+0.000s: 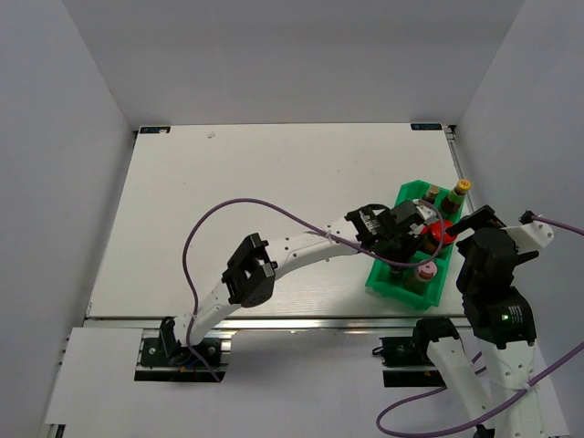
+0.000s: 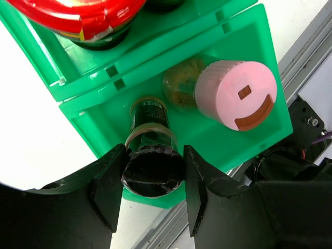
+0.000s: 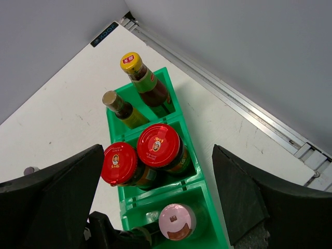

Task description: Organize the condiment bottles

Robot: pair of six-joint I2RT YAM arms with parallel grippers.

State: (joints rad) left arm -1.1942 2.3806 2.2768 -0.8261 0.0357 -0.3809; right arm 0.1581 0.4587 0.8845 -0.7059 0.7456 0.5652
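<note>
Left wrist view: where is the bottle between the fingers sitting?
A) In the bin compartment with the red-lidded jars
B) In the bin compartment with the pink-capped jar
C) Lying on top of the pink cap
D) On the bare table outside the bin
B: the dark-capped bottle in the left gripper shares the green bin's end compartment with the pink-capped jar, a divider away from a red-lidded jar.

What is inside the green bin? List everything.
Far compartment: yellow-capped bottle, tan-capped bottle. Middle: two red-lidded jars. Near: pink-capped jar, plus a dark bottle between the left fingers. Their bases are hidden.
</note>
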